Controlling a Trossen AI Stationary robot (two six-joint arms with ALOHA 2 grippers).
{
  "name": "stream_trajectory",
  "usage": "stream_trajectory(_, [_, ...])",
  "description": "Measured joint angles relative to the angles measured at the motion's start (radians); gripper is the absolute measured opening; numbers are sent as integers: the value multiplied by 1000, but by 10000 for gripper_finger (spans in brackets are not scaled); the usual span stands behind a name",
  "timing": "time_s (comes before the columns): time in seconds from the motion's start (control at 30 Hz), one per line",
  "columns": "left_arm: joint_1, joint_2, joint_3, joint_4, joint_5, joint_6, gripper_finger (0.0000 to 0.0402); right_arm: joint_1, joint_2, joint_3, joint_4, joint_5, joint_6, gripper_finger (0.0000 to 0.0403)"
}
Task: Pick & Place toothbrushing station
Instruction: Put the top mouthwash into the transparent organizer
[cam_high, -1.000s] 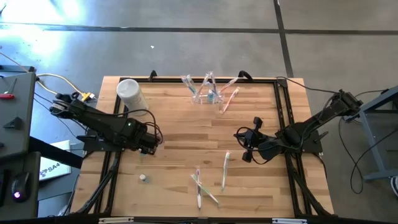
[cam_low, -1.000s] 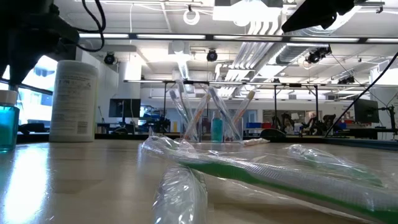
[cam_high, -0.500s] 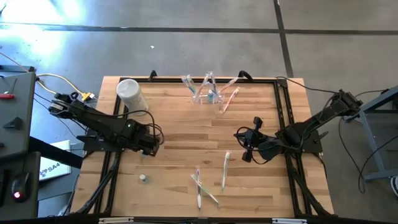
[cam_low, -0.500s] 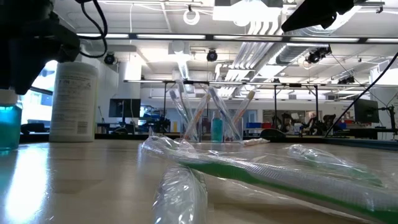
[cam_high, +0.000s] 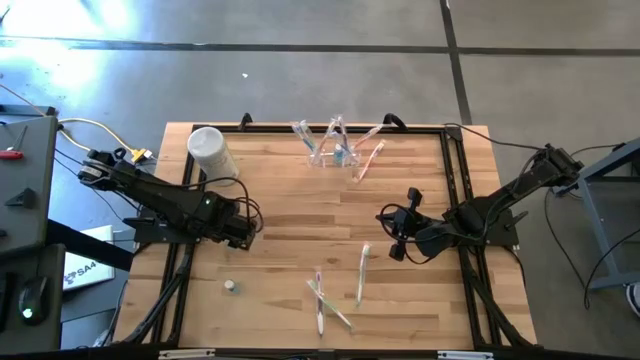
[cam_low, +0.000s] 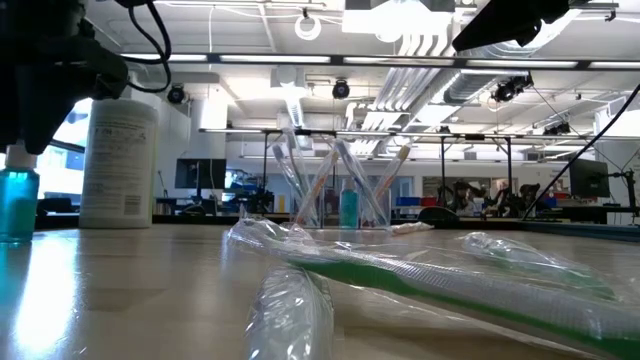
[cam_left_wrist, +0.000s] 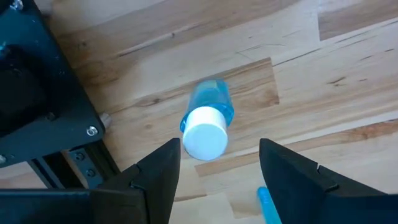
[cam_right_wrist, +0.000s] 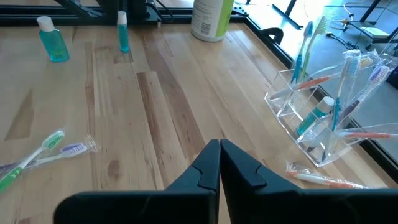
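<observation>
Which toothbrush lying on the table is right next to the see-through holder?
The pink wrapped toothbrush lies right beside the clear holder at the table's far edge. The other loose ones lie in a bunch near the front edge, far from it.

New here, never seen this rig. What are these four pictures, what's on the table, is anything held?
Two robot arms work at a wooden table. One picture looks straight down, one looks level across the tabletop, and one comes from each arm's wrist. The left claw hangs open above a small blue bottle, holding nothing. The right claw is shut and empty, mid-table. At the far edge stands the clear holder with toothbrushes in it, and a white canister at the far left corner. Wrapped toothbrushes lie loose near the front edge.
</observation>
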Motion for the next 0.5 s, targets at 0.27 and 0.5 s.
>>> stream_trajectory(0.27, [0,0,0,-18,-14,57,214,0,0,0,0,0,0,3])
stream_trajectory(0.5, [0,0,0,-18,-40,239,214,0,0,0,0,0,0,3])
